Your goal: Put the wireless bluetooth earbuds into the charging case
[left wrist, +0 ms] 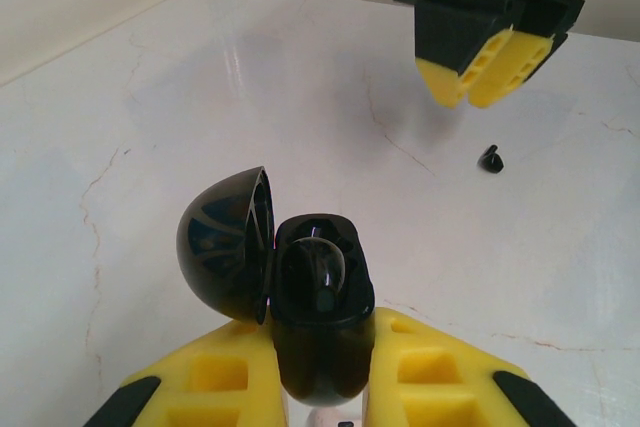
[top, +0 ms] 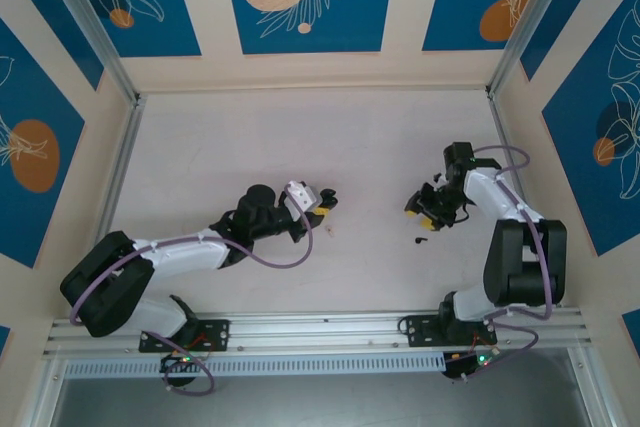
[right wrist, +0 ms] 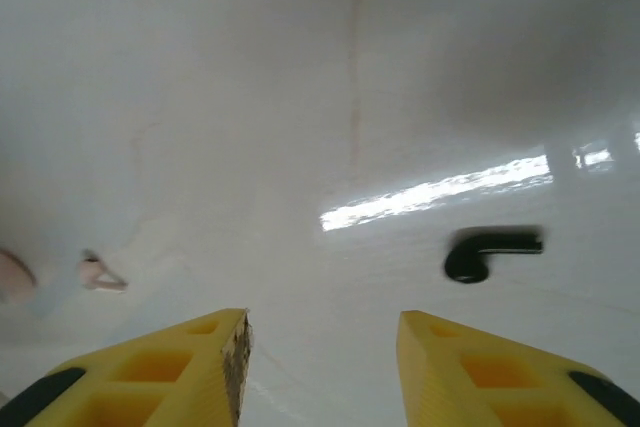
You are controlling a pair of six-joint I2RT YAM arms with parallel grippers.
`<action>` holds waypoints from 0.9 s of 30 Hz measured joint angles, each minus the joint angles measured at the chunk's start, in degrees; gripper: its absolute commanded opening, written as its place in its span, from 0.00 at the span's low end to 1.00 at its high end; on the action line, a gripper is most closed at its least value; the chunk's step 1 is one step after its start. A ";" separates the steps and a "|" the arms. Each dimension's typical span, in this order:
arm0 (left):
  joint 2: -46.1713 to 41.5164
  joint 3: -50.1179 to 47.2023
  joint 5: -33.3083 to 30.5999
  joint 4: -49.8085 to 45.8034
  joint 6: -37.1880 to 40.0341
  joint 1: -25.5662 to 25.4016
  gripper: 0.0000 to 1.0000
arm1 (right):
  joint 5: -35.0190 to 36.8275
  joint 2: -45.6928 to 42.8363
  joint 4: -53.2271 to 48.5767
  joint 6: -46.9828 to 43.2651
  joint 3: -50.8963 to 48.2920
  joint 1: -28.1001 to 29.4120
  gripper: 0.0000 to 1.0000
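One earbud (top: 418, 240) lies in the open on the white bench (top: 300, 137), a small black comma on its side. There is one charging case (left wrist: 315, 292), with its one domed lid (left wrist: 225, 247) swung open to the left. Something glossy and dark sits in the case's well, but I cannot tell whether it is a second earbud. There are two arms, each with one pincer. Two pale pink things lie on the bench, well to the left of the earbud in the right wrist view.

The left arm reaches from its base at the near left in towards the middle of the bench, forearm low and nearly level. The left pincer (left wrist: 320, 352) is clenched on the lower body of the case, a yellow finger (left wrist: 235, 377) on either side, and holds it with the open mouth facing up and away from the wrist.

The right arm rises from its base, folds at the elbow and bends back down, so the right pincer (top: 425, 215) points down at the bench. It hangs above the surface just beyond the earbud and touches nothing. Its fingers (right wrist: 185, 367) stand partly apart, released, with only bare bench between them. From its own camera the earbud (right wrist: 485, 252) lies ahead and to the right of the gap, outside it.

The case and the loose earbud are well apart.
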 measured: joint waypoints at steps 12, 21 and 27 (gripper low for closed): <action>0.00 0.00 -0.20 -0.07 0.00 0.00 0.18 | 2.99 9.92 1.92 -6.05 -0.02 -1.86 0.50; 0.00 -0.55 -0.22 -0.37 0.00 0.00 0.18 | 3.15 10.73 0.28 -6.49 -0.02 -1.20 0.48; 0.00 -0.72 -0.24 -0.42 0.00 0.00 0.18 | 3.19 10.91 -2.64 -5.60 -0.04 0.94 0.43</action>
